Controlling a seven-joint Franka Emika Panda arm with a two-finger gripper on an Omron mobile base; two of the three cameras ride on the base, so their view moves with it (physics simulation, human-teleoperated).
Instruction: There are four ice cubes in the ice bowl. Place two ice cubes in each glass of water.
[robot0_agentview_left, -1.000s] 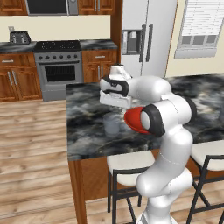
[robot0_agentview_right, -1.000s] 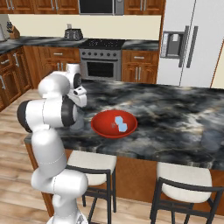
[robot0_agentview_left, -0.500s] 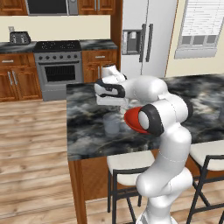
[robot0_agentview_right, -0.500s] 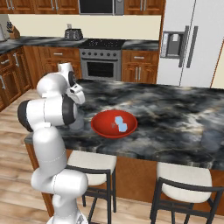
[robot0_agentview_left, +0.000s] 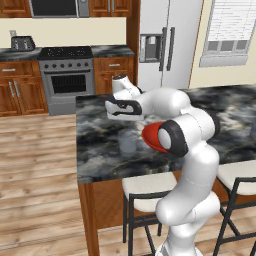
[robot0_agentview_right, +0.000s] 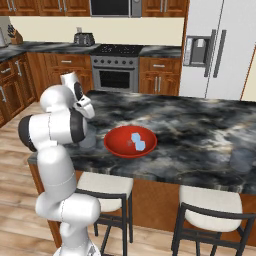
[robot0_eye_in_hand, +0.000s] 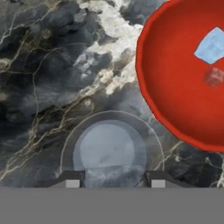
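The gripper (robot0_eye_in_hand: 112, 183) hangs above the near glass of water (robot0_eye_in_hand: 112, 151), looking straight down into it. In the hand view the two finger tips (robot0_eye_in_hand: 72, 181) rise at the bottom edge, standing apart with the glass's rim between them — the jaws are spread partway, and an ice cube sits between them. They hold the ice cube.

The glass stands on the dark marbled bench (robot0_eye_in_hand: 39, 78), just beside the ice bowl (robot0_eye_in_hand: 175, 74) but apart from it; a strip of bench shows between glass and red rim. From the left base view the glass (robot0_agentview_left: 127, 141) sits near the bench's front left part, below the white hand (robot0_agentview_left: 122, 106), with the bowl (robot0_agentview_left: 150, 137) mostly behind the arm's elbow.

Counts: one ice bowl. In the right base view two pale ice cubes (robot0_agentview_right: 137, 141) lie in the bowl (robot0_agentview_right: 117, 142), close together near its middle; the hand view shows one clear pale cube (robot0_eye_in_hand: 212, 46) and a faint reddish one (robot0_eye_in_hand: 213, 78) beside it. Two glasses can be made out in the right base view — one by the arm, partly hidden, and a second glass (robot0_agentview_right: 242, 160) far off at the right end of the bench, well apart from the bowl. Two stools (robot0_agentview_right: 212, 207) stand under the bench's front edge.
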